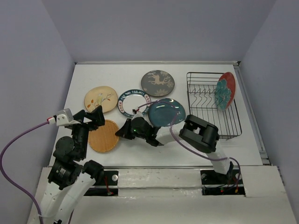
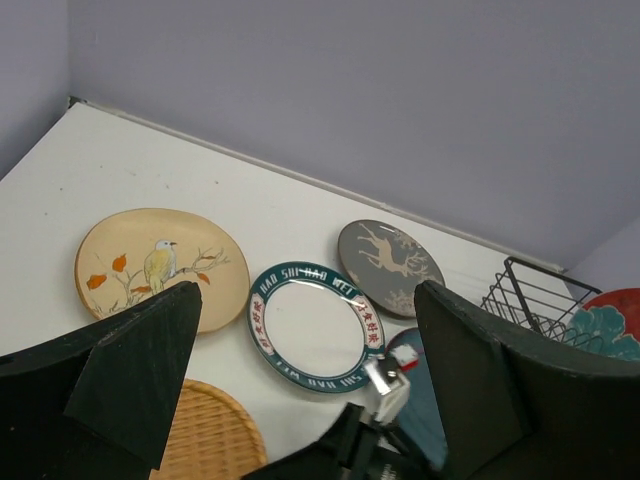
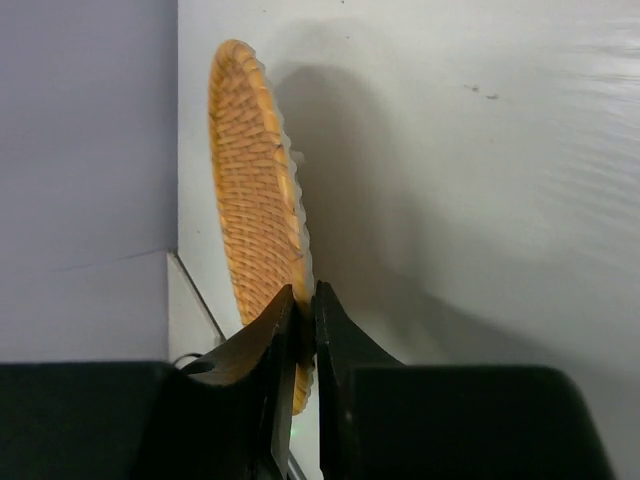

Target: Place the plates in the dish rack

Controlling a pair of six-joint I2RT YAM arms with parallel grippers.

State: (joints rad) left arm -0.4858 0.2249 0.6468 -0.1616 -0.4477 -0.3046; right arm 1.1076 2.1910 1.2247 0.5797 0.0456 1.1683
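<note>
**Inspection: right pincer pinching the orange plate; one plate racked**

Top external view. The dish rack (image 1: 205,116) stood at the right of the table (image 1: 84,74). The red plate (image 1: 225,91) stood on edge among the tines at the rack's far right. Five plates lay flat on the table left of the rack:
- the grey plate (image 1: 158,83), farthest back;
- the cream plate (image 1: 100,99);
- the white plate (image 1: 133,102);
- the teal-blue plate (image 1: 167,112), just beside the rack;
- the orange plate (image 1: 103,136), nearest the arms.

The right gripper (image 1: 121,132) reached leftward to the orange plate's right edge. The left gripper (image 1: 96,117) hung above that plate's far-left side, holding nothing.

Left wrist view. The left gripper's fingers (image 2: 130,390) were spread wide, and nothing sat between them. The cream, white and grey plates lay beyond. The orange plate showed below, and the rack with the red plate showed at the right edge.

Right wrist view. The right gripper's fingers (image 3: 270,350) were pressed together on the orange plate's woven rim. Whether the rim was raised off the table could not be told.
</note>
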